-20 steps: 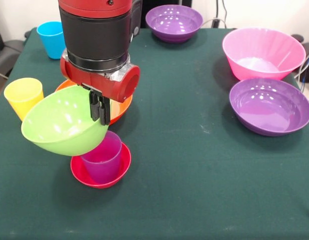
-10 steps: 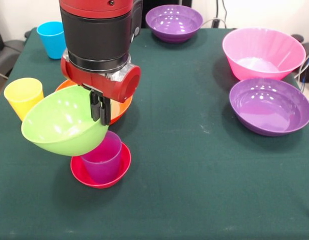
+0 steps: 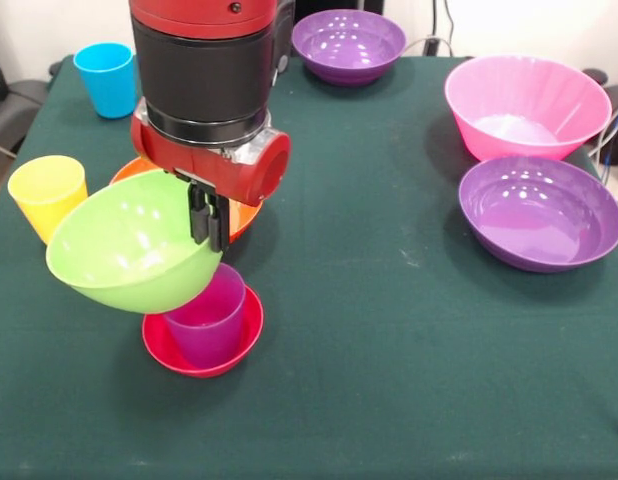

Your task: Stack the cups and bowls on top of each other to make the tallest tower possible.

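My gripper (image 3: pixel 208 222) is shut on the right rim of the lime green bowl (image 3: pixel 129 250) and holds it tilted in the air. The bowl hangs just above and left of the purple cup (image 3: pixel 207 318), covering part of its rim. The purple cup stands upright inside the small red bowl (image 3: pixel 201 340) at the near left. An orange bowl (image 3: pixel 241 215) lies behind my gripper, mostly hidden. The yellow cup (image 3: pixel 47 192) stands at the left edge, the blue cup (image 3: pixel 103 78) at the far left.
A purple bowl (image 3: pixel 348 45) sits at the far middle. The big pink bowl (image 3: pixel 526 105) sits at the far right, with another purple bowl (image 3: pixel 540 211) just in front of it. The green tablecloth (image 3: pixel 389 350) covers the table.
My arm and the lime green bowl have shifted slightly to the right, closer over the purple cup. Nothing else has moved.
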`<state>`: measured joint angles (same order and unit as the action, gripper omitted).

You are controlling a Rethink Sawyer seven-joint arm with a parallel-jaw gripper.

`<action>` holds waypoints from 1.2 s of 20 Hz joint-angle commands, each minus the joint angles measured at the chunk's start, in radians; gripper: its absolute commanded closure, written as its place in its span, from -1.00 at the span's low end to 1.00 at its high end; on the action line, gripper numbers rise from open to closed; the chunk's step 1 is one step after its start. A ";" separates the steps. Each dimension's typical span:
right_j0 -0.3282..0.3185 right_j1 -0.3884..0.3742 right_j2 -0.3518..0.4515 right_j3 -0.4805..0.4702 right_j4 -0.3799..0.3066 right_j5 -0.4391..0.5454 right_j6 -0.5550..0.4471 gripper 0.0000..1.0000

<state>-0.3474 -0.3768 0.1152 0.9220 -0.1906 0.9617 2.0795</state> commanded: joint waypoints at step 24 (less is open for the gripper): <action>0.062 0.025 0.040 -0.020 -0.073 0.018 -0.146 1.00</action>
<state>-0.2877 -0.3697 0.1116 0.9171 -0.2004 0.9617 2.0795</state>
